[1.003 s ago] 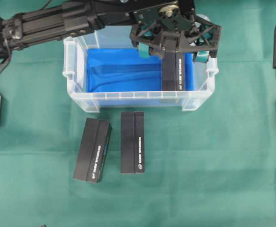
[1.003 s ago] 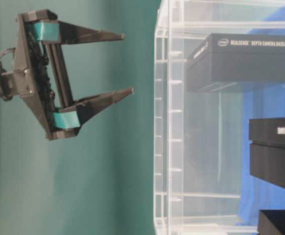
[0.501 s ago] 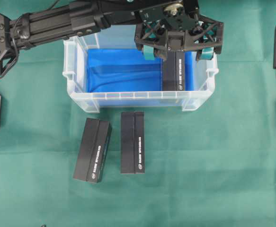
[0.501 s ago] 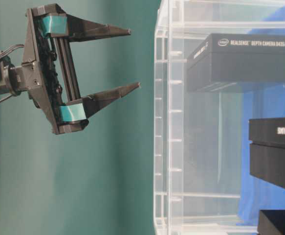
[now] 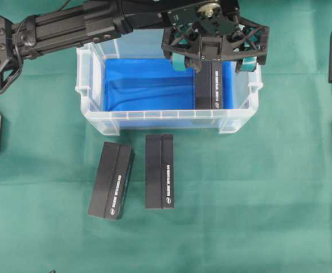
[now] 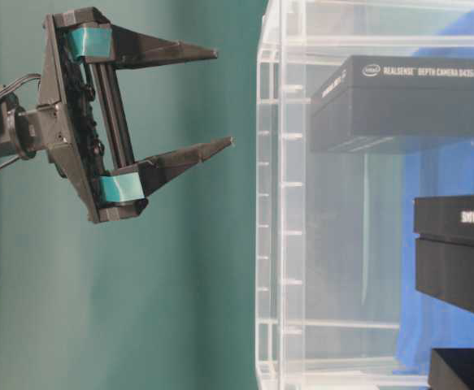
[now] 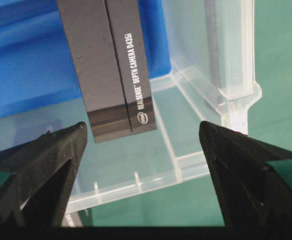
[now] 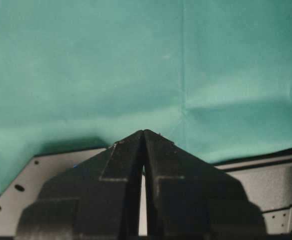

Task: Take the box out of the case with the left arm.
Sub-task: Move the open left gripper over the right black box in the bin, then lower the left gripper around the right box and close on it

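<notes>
Jaws of the left gripper (image 5: 214,60) stand spread and empty, having shifted slightly over the case (image 5: 91,85) and now paused above the box (image 5: 209,94) lying inside at its right end; descent comes next

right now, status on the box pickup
Left gripper open above the case, holding nothing. Right gripper shut, parked. Box in the case's right end. Nothing blocking.

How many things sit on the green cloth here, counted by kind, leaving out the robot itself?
Black boxes: 3, one in the tub and two on the cloth, and
Clear plastic tub: 1
Total: 4
</notes>
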Available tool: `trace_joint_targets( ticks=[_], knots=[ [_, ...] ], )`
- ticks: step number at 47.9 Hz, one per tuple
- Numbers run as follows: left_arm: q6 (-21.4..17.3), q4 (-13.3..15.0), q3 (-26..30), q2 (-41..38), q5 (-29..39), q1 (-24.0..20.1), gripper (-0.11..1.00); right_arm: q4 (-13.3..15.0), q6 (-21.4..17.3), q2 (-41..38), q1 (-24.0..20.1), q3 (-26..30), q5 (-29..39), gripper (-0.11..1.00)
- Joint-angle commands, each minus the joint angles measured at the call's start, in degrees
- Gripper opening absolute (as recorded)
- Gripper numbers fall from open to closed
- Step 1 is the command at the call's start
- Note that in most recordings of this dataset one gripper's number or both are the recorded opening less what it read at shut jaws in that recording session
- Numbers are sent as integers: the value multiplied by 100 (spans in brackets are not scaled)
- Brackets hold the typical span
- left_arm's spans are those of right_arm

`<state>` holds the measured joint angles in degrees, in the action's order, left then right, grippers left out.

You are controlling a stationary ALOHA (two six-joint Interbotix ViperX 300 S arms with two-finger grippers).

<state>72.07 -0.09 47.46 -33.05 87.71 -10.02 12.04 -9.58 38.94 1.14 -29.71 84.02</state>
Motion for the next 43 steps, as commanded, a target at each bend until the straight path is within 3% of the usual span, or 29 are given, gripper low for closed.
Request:
trace_joint_targets(
  ticks=[1, 43],
  knots=[
    [-9, 0, 88, 132, -18, -9, 91, 9, 9, 9, 0, 62, -26, 1],
    [-9, -26, -9, 132, -26, -9, 91, 18, 0, 9, 9, 62, -18, 1]
  ],
)
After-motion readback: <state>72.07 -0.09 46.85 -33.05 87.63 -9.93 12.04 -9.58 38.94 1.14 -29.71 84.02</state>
